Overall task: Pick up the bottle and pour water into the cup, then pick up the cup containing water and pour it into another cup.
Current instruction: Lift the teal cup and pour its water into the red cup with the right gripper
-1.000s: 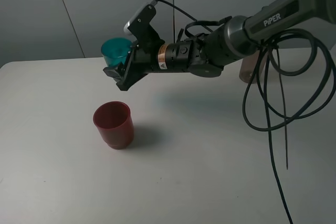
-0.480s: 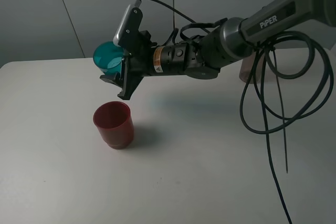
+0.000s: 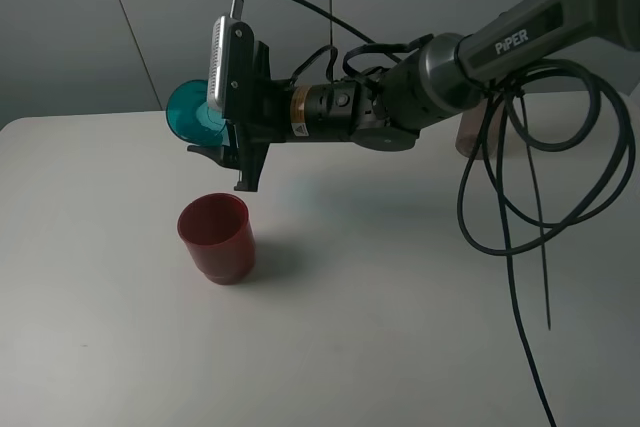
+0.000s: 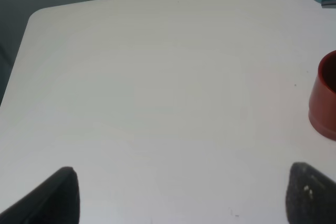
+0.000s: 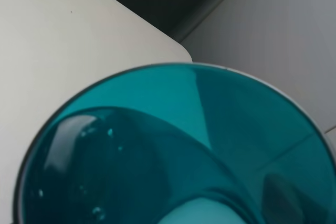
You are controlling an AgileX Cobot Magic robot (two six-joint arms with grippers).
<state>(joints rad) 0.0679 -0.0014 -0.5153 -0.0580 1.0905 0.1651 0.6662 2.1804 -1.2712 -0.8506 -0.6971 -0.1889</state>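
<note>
Seems at the start of the second pour — bottle (image 3: 476, 135) standing well apart at the far right, cup (image 3: 190, 115) pinched in the right gripper (image 3: 230, 152) and tipped on its side above and just behind the red cup (image 3: 215, 235), though no stream visible. Left gripper (image 4: 181, 195) spread and idle over the table (image 3: 380, 327). Plain white tabletop against a grey panelled wall (image 3: 80, 27) — black cables (image 3: 520, 207) looping at the right.

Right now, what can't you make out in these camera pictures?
Bottle: exterior high view, mostly hidden behind the right arm and cables.
Red cup: left wrist view, cut off by the frame edge.
Water level in the teal cup: right wrist view, too close to judge.
</note>
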